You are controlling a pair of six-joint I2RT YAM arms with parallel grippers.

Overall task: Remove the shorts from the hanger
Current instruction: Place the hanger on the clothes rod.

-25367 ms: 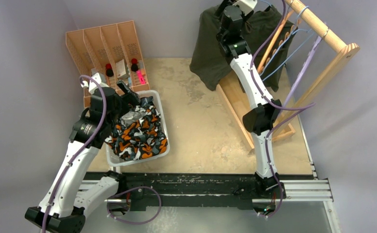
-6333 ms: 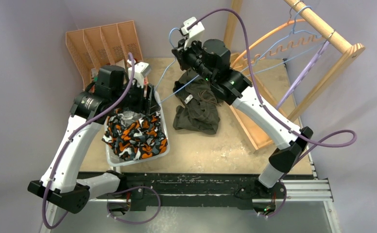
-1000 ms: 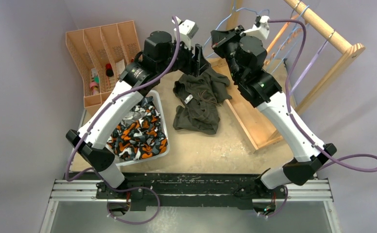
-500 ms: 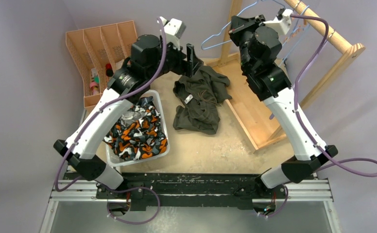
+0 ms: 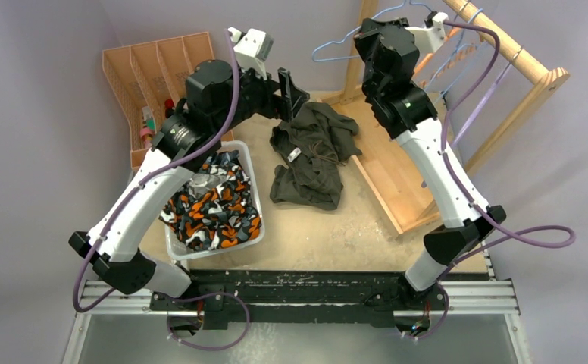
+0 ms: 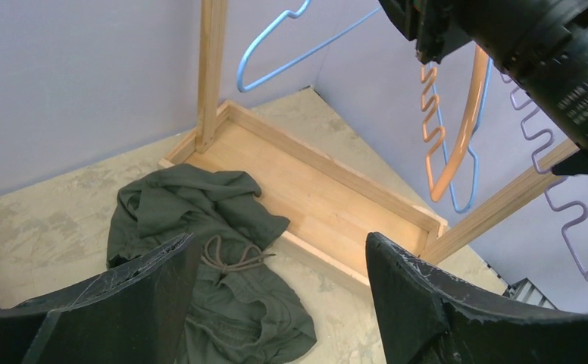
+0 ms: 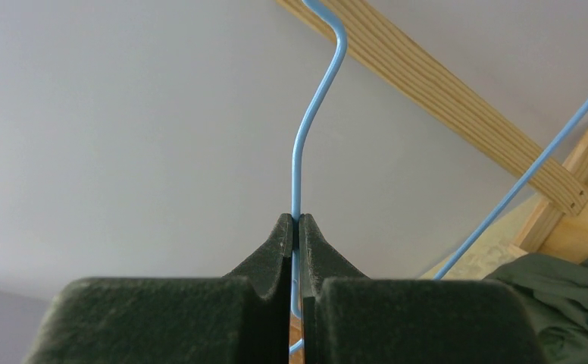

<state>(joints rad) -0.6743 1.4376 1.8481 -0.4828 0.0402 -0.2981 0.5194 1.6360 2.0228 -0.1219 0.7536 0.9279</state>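
I see the olive shorts (image 5: 310,155) crumpled on the worktop (image 5: 314,220), just left of the rack base (image 6: 329,197). Soft, light, limp: I'd pinch the bunched waistband near the drawstring (image 6: 230,258). Left pincer (image 6: 276,254) spread, empty, above them. Right pincer (image 7: 296,225) pressed onto the blue hanger (image 7: 304,129) wire.

Top external: fixed high, looking straight down on the whole desk (image 5: 314,220), arm bases at 6 o'clock.

Left wrist: raised, angled down between its parted left claw (image 6: 276,250) onto the olive shorts (image 6: 207,250) and wooden rack (image 6: 314,189).

Right wrist: very near, sighting along the right claw (image 7: 297,224) at the blue hanger (image 7: 306,129).

Shorts and rack appear in all three views.
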